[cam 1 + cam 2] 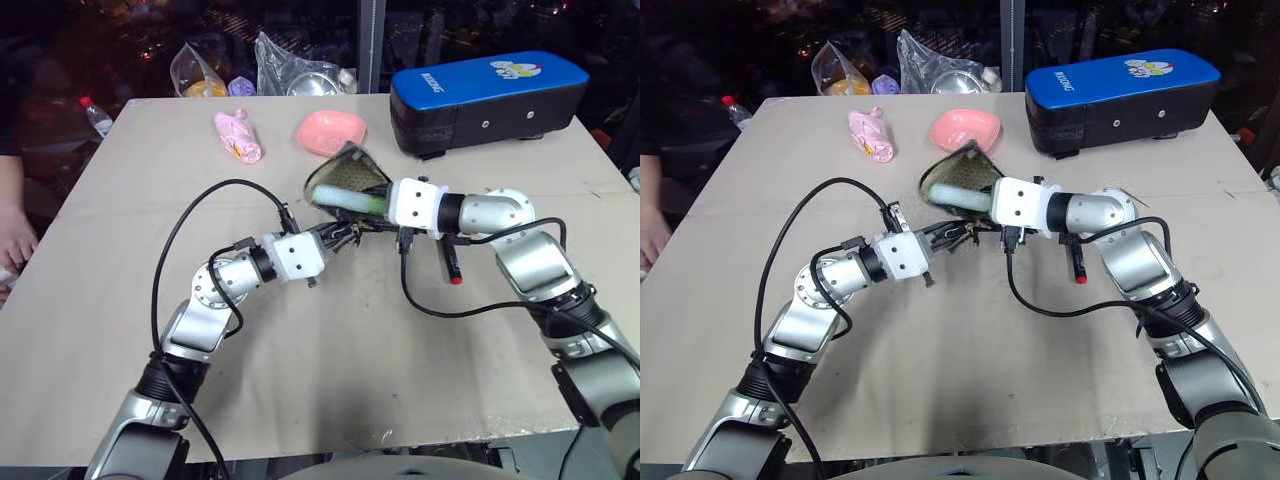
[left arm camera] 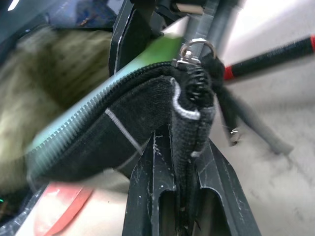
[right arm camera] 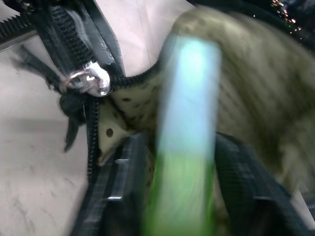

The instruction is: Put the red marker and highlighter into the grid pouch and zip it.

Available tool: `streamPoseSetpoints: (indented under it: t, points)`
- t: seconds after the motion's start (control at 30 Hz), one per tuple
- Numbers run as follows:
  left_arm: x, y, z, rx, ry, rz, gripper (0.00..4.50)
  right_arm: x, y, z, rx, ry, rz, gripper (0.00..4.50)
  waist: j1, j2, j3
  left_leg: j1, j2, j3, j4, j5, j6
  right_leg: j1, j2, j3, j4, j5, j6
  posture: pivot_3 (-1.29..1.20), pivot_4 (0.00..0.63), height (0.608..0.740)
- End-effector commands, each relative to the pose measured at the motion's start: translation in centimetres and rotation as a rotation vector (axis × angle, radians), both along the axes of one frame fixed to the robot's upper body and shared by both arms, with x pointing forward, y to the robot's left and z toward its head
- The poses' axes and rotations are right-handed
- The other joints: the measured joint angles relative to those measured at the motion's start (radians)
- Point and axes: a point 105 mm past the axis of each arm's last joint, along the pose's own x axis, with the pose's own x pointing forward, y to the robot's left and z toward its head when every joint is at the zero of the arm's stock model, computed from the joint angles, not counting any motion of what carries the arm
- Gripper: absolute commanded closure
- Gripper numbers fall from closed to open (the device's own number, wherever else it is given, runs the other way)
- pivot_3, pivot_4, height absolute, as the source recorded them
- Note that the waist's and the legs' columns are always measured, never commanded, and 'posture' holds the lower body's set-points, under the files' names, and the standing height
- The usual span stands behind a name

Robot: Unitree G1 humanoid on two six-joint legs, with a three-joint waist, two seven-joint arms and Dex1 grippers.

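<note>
Table [image 1: 300,380] carries red marker [image 1: 452,265], blue-topped case [image 1: 487,100].

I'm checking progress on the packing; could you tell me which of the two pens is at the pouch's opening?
The highlighter, green and mint, lies in the grid pouch's open mouth; the red marker lies on the table.

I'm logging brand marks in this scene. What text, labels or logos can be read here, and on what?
White word on the blue-topped case, near its left end: too small and slanted to read with certainty.
Cartoon logo on the case top: a picture, no legible words.
Bottle at the table's far left corner: label unreadable.
</note>
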Motion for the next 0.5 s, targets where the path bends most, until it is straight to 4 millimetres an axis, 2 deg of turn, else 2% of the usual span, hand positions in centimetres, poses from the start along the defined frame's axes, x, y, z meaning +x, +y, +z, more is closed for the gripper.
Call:
streamPoseSetpoints:
  t: [0.03, 0.07, 0.43, 0.5]
  points:
    - [-0.3, 0.7, 1.4, -0.052, -0.051, 0.023, 4.50, 0.2, -1.9, 0.9, -0.067, -0.091, -0.024, 0.34, 0.002, 0.000, 0.000, 0.000, 0.000, 0.000, 0.000, 0.000, 0.000, 0.000, 0.000, 0.000, 0.000, 0.000, 0.000, 0.00, 0.150, 0.740]
    - [-0.3, 0.9, 1.3, -0.050, -0.049, 0.029, 4.50, 0.2, -2.2, 0.9, -0.077, -0.099, -0.027, 0.08, 0.002, 0.000, 0.000, 0.000, 0.000, 0.000, 0.000, 0.000, 0.000, 0.000, 0.000, 0.000, 0.000, 0.000, 0.000, 0.00, 0.150, 0.740]
    - [0.7, 1.4, 1.6, -0.156, 0.000, 0.088, 4.50, 0.3, -3.5, 0.3, -0.099, -0.100, -0.053, 0.08, 0.005, 0.000, 0.000, 0.001, 0.000, 0.001, 0.000, 0.000, 0.000, 0.000, 0.001, 0.000, 0.000, 0.000, 0.000, 0.00, 0.150, 0.740]
    - [0.8, 1.5, 1.7, -0.182, 0.014, 0.096, 4.50, 0.3, -3.4, 0.8, -0.075, -0.110, -0.055, 0.08, 0.006, 0.000, 0.000, 0.001, 0.000, 0.001, 0.000, 0.000, 0.000, 0.000, 0.001, 0.000, 0.000, 0.000, 0.000, 0.00, 0.150, 0.740]
